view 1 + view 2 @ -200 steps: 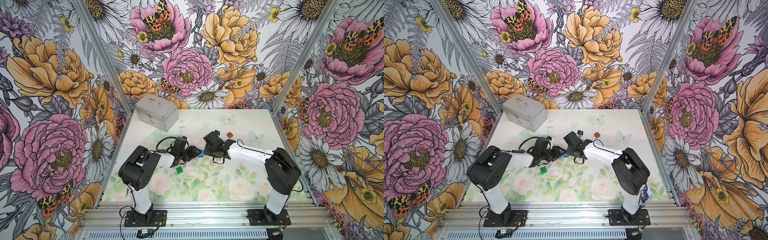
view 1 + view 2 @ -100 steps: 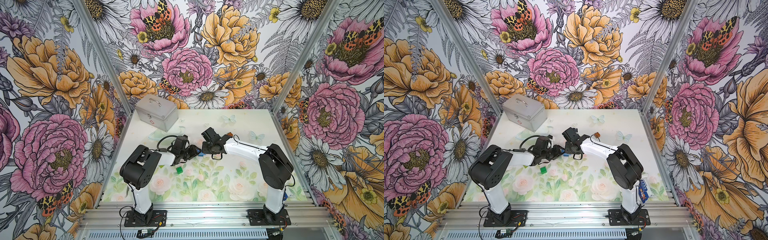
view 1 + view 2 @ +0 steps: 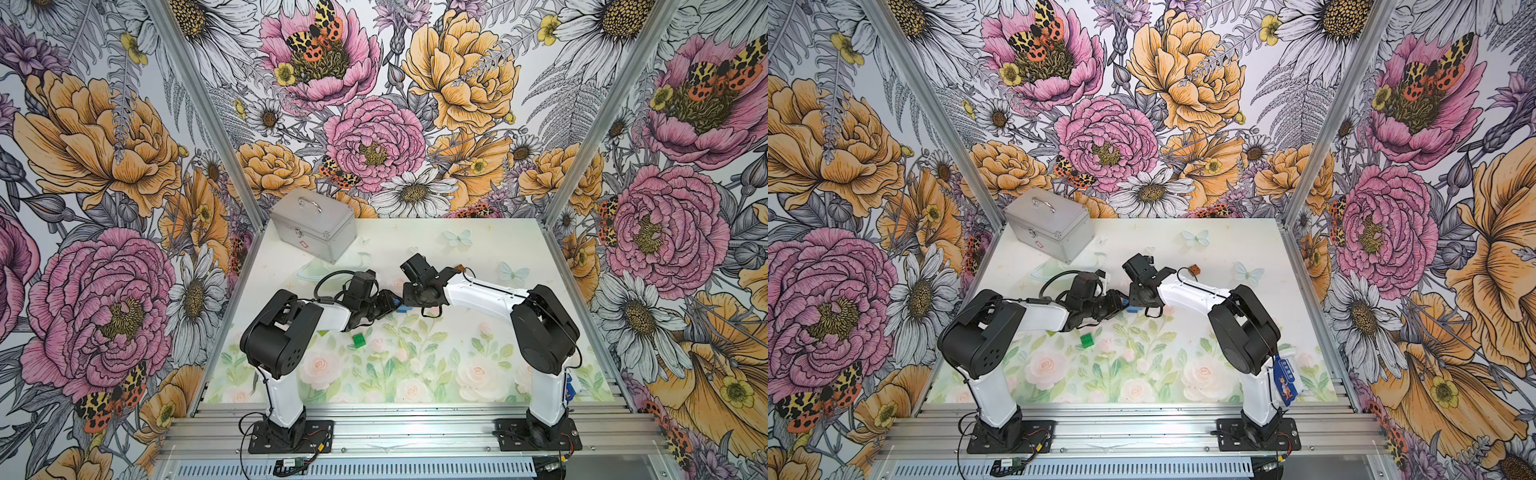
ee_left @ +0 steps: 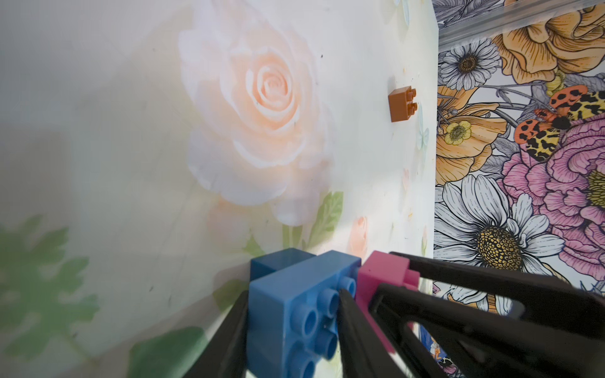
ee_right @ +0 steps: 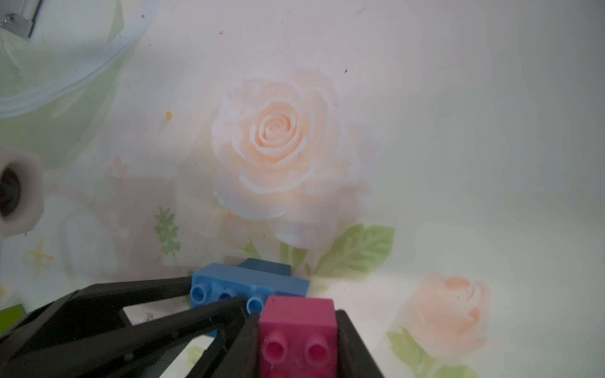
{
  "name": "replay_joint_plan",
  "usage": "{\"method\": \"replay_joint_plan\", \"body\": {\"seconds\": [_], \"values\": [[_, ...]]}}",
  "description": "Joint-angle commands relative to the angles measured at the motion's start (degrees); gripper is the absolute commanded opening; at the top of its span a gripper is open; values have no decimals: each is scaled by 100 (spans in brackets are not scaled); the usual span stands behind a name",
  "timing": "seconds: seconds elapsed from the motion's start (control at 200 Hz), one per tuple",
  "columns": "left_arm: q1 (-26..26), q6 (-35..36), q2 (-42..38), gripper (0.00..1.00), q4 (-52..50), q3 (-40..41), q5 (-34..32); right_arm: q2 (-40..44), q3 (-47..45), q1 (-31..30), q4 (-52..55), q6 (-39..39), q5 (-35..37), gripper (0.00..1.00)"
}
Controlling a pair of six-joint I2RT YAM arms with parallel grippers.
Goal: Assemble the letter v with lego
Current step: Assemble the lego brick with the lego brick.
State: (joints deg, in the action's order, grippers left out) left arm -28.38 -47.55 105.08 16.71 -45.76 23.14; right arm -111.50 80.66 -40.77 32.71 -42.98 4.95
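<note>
Lego [image 3: 1133,310] likely light, rigid, slick plastic: left gripper [image 4: 293,296] clamped on light blue brick [image 4: 294,314], dark blue brick [image 4: 278,261] seemingly joined behind it, right gripper [image 5: 296,324] clamped on pink brick [image 5: 298,330] abutting it, both mid table [image 3: 457,361]; pinch flat side walls, leave studs free.

1. Five lego bricks show plainly: light blue [image 4: 294,314], dark blue [image 4: 271,263], pink [image 5: 296,324], green [image 3: 359,340], brown [image 4: 401,104].
2. There is one silver case [image 3: 311,224].
3. There is one blue packet [image 3: 1285,380].
4. Two robot arms stand: left [image 3: 286,332], right [image 3: 540,328].
</note>
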Motion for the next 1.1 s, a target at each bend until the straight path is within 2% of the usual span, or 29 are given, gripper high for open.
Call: {"method": "replay_joint_plan", "body": {"seconds": [0.0,0.961,1.096], "values": [[-33,185,311,43,-774,189,-245,-161,130,43,329,-72,261,0],[79,88,338,39,-269,690,-81,-712,179,-203,490,-444,396,0],[94,88,306,39,-257,725,-81,-881,404,-203,992,-522,523,0]]}}
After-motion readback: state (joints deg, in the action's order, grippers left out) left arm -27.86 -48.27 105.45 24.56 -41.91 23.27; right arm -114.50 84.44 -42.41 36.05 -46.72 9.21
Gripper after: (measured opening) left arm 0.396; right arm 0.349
